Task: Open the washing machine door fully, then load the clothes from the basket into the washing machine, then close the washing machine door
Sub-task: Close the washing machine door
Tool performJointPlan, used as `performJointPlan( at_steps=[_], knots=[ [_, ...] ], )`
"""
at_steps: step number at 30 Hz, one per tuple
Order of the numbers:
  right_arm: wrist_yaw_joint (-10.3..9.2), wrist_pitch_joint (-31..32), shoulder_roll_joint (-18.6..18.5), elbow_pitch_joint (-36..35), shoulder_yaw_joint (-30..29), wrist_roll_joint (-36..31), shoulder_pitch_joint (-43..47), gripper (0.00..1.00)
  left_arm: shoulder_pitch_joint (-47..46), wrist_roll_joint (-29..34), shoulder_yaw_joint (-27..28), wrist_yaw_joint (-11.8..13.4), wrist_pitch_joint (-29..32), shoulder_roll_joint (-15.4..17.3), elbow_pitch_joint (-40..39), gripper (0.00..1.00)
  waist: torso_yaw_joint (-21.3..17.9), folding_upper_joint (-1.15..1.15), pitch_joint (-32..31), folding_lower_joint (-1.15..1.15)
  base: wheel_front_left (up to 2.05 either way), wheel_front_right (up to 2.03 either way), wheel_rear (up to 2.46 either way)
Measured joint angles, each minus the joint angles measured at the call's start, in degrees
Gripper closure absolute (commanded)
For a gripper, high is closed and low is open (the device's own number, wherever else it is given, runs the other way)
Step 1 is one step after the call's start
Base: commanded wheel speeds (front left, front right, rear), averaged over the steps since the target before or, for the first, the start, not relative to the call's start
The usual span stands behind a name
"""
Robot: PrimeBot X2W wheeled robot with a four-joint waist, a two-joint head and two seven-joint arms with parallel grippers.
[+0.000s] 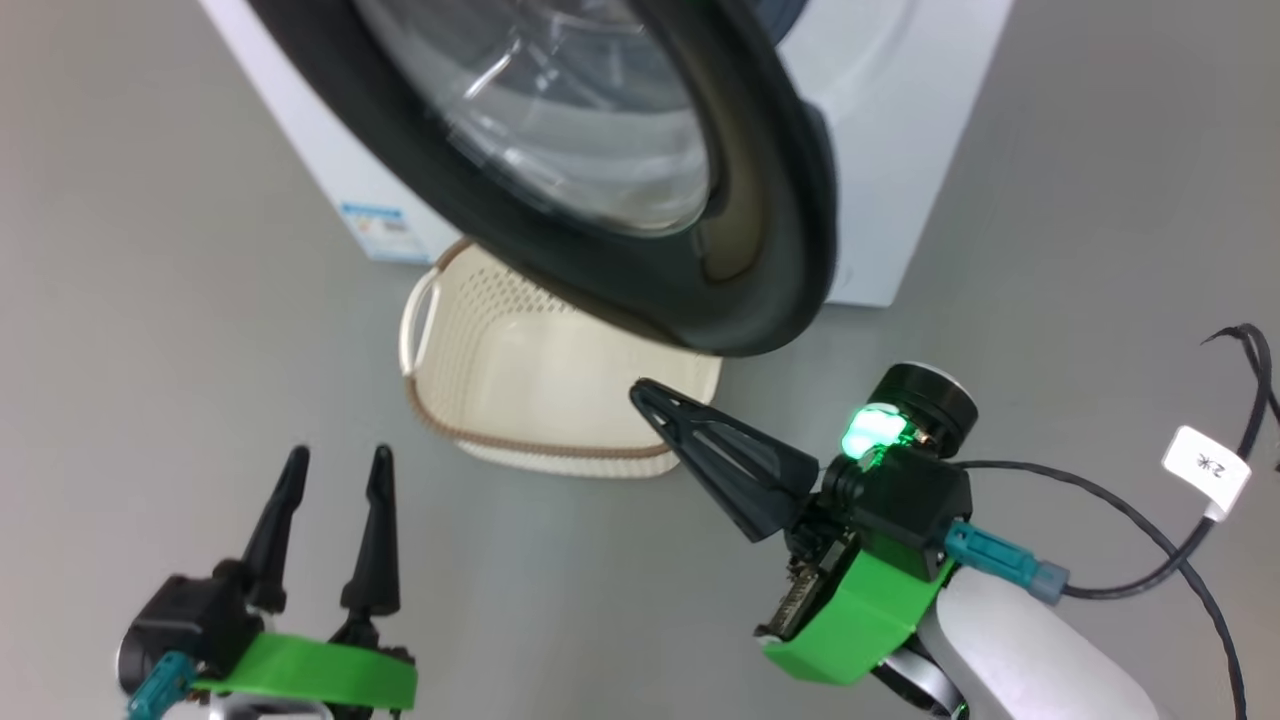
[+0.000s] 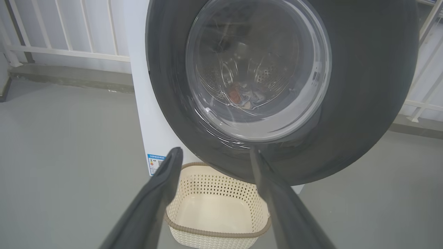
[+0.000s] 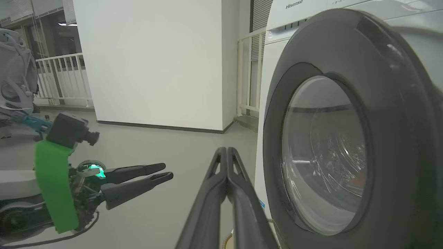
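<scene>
The washing machine door [image 1: 762, 255] hung ajar over the basket [image 1: 560, 365] on the floor [image 1: 150, 300].
Your left tool [image 1: 339, 458] stood spread and empty; your right tool [image 1: 645, 393] was clenched on nothing near the door's rim. The clothes [image 2: 242, 97] lay in the drum [image 2: 268, 74].

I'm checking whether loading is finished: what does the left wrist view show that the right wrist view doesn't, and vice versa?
Left wrist view: the basket, its inside bare, and the clothes seen through the washing machine door. Right wrist view: the right gripper, shut, and the Hisense name. Both: that door and the open left gripper.
</scene>
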Motion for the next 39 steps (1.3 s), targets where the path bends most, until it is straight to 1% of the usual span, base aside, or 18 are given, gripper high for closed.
performJointPlan(
  at_steps=[6, 18, 20, 21, 25, 31, 36, 39],
  knots=[
    [0.00, -0.4, -0.5, 4.7, -0.9, 0.0, -0.6, 1.00, -2.2, -1.1, -1.0, 0.5, 0.0, -0.1, -0.6, 0.00, 2.5, 0.00, 3.8, 0.00, 0.00, 0.00, 0.00],
    [0.00, -2.1, -0.6, 11.4, -9.7, -1.7, -5.3, 1.00, -4.7, -2.8, -2.7, 0.7, 0.0, -0.2, -1.2, 0.00, 5.5, 0.00, 10.1, 0.00, 0.00, 0.00, 0.00],
    [0.00, -2.2, -0.5, 11.9, -10.5, -1.9, -5.8, 1.00, -5.0, -2.8, -2.8, 0.7, 0.0, -0.2, -1.2, 0.00, 5.6, 0.00, 10.6, 0.00, 0.00, 0.00, 0.00],
    [0.00, -2.5, -0.5, 12.8, -12.3, -2.1, -7.0, 1.00, -5.6, -2.8, -2.9, 0.7, 0.0, -0.3, -1.2, 0.00, 5.8, 0.00, 11.5, 0.00, 0.00, 0.00, 0.00],
    [0.05, -3.0, -0.3, 14.2, -15.6, -2.5, -9.5, 1.00, -6.1, -3.2, -3.1, 0.6, 0.0, -0.4, -1.1, 0.00, 5.9, 0.00, 13.4, 0.00, 0.00, 0.00, 0.00],
    [0.08, -3.4, 0.6, 15.7, -18.1, -3.5, -13.4, 1.00, -8.3, -3.4, -3.8, 0.3, 0.0, -0.5, -1.0, 0.00, 5.6, 0.00, 16.1, 0.00, 0.00, 0.00, 0.00],
    [0.08, -3.4, 0.6, 16.9, -19.4, -4.2, -16.8, 1.00, -9.5, -3.7, -4.1, -0.2, 0.0, -0.5, -1.0, 0.00, 5.3, 0.00, 18.0, 0.00, 0.00, 0.00, 0.00],
    [0.08, -3.5, 0.4, 17.4, -20.6, -4.6, -19.6, 1.00, -10.7, -3.7, -5.5, -0.6, 0.0, -0.5, -1.0, 0.00, 5.2, 0.00, 19.6, 0.00, 0.00, 0.00, 0.00]
  ],
)
